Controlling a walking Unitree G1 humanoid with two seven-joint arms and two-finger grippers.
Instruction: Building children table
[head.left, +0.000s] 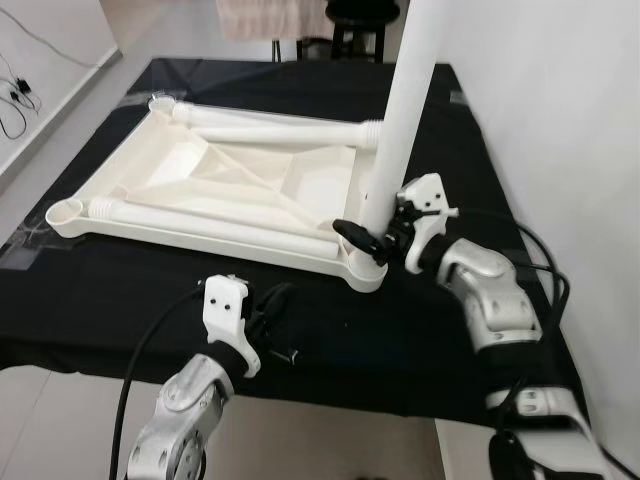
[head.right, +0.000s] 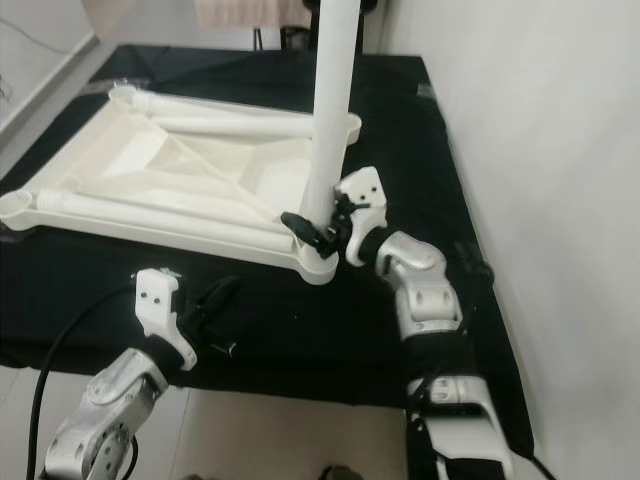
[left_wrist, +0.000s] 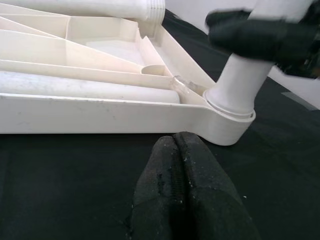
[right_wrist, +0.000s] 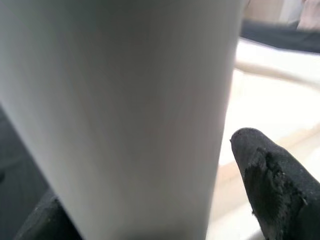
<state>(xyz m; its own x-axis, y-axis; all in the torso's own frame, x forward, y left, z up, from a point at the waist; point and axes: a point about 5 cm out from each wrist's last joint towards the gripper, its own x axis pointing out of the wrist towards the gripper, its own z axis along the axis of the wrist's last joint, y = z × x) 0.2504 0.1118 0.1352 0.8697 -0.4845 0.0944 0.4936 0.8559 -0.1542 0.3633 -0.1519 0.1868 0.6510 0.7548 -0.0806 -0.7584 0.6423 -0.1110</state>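
Observation:
A white plastic children's table top (head.left: 215, 190) lies upside down on the black-covered table (head.left: 120, 300). Three white legs lie flat inside it along its long sides. One white leg (head.left: 405, 110) stands upright in the near right corner socket (head.left: 365, 268). My right gripper (head.left: 368, 232) is open around that leg near its base; one black finger (right_wrist: 272, 180) presses its side. My left gripper (head.left: 282, 300) is shut with nothing in it, resting low on the black cloth just in front of the top's near edge (left_wrist: 100, 117).
A white wall (head.left: 560, 120) runs close along the right of the table. A dark stool (head.left: 360, 25) and draped cloth stand beyond the far edge. Cables hang on a wall at the far left (head.left: 15, 100). Empty corner sockets sit at the top's left end (head.left: 68, 212).

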